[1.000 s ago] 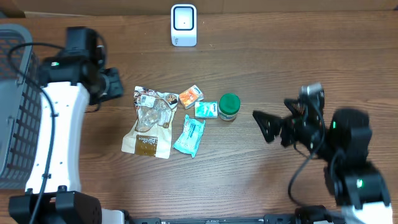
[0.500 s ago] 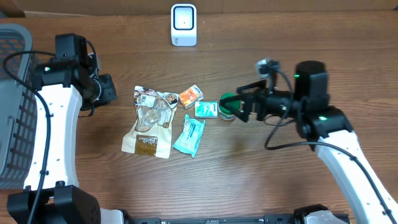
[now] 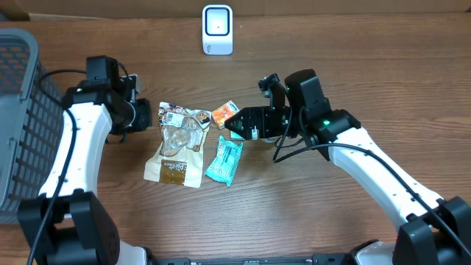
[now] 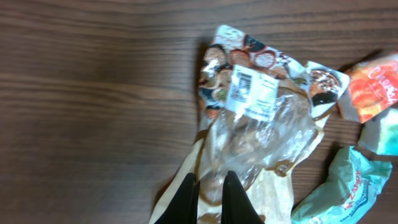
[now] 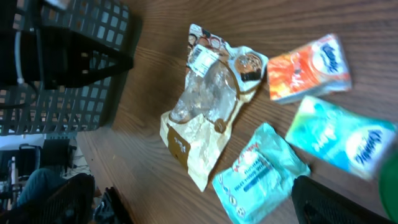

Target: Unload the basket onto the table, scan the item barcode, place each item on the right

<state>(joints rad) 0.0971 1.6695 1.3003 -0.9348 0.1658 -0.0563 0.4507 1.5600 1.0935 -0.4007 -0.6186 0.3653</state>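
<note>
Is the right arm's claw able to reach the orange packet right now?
Probably yes. The right claw is open and hangs well above the orange packet, and nothing lies on top of it. The small teal packet sits very close, so it might get bumped.

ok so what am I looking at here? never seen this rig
Two robot arms at a wooden table, each ending in a two-finger gripper. One picture comes from a fixed camera overhead; the other two from cameras on each wrist, looking past its fingers. On the table: a clear snack bag, an orange packet, a teal pack, a paler teal packet, and a white device at the far edge, likely the scanner. A grey basket sits at the left. The left gripper is shut near the snack bag, apparently holding nothing. The right gripper is open above the packets, also empty.
</note>
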